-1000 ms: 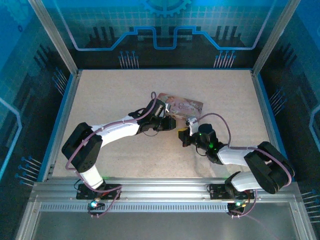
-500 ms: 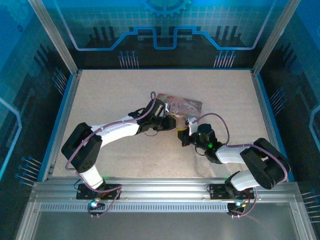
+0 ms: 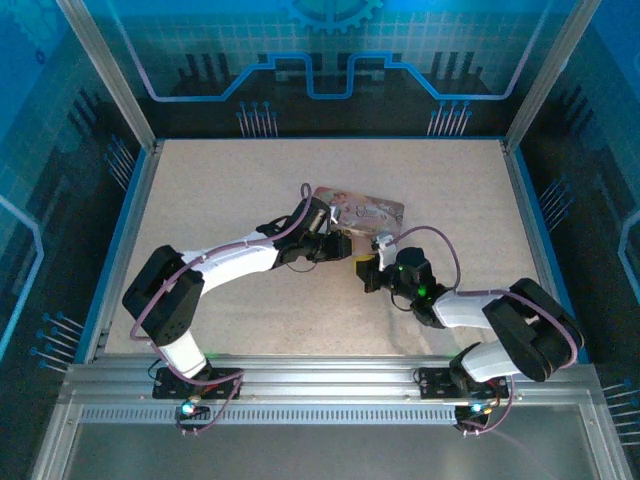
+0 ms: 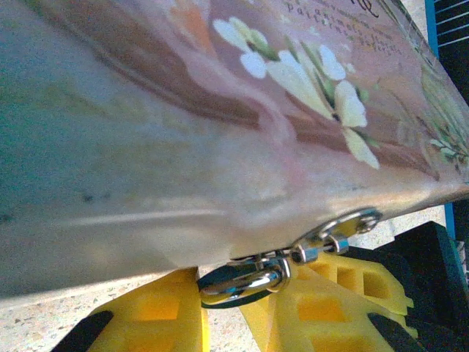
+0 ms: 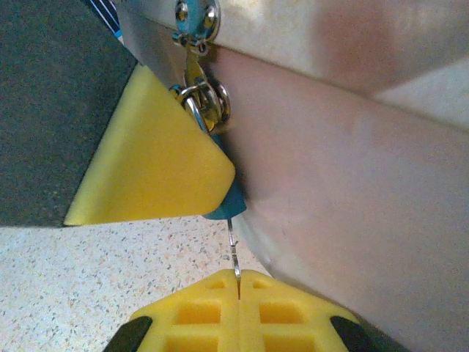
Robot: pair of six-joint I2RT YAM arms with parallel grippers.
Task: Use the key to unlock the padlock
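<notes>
Padlock (image 5: 222, 207) and key (image 5: 234, 253), at tin (image 4: 220, 147)
Padlock: likely light, slick; left tool (image 4: 223, 301) pinching body. Key: thin, probably stiff; right tool (image 5: 239, 290) pinching near end.

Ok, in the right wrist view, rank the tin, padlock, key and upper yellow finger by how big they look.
1. tin, by far the largest.
2. upper yellow finger.
3. padlock, mostly hidden behind that finger, so its place above the key is unsure.
4. key, a thin sliver.
</notes>
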